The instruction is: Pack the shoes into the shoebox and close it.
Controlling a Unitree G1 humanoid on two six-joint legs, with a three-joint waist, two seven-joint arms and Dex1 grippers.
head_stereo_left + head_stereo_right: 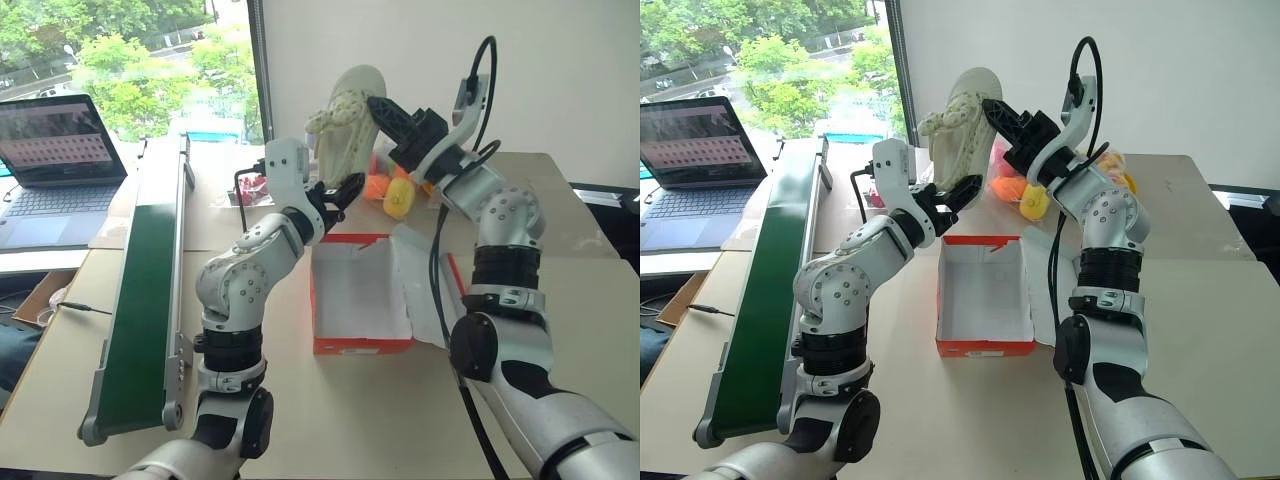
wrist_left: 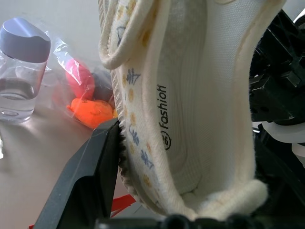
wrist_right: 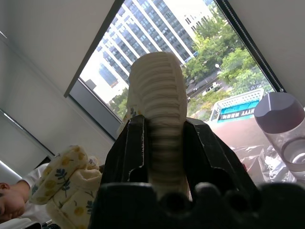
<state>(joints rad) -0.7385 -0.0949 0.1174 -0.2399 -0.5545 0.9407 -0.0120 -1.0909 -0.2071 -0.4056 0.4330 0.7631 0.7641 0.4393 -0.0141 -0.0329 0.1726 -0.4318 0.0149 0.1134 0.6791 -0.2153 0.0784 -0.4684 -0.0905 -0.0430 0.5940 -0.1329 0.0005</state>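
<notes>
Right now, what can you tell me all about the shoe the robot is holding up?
The shoe is cream, with a knitted-looking upper printed with little flowers, a ribbed pale sole, and "fashion" written inside. It stands almost upright in the air above the far end of the open shoebox. The right gripper squeezes its sole; the left gripper holds its lower end.

An open laptop (image 1: 55, 150) sits at ten o'clock on a side desk, its screen lit. A long green conveyor belt (image 1: 140, 290) runs from nine toward seven o'clock. At twelve o'clock lie bright plush toys (image 1: 397, 195), seemingly in clear plastic. A clear bottle (image 2: 21, 71) with a lilac cap stands beside them.
</notes>
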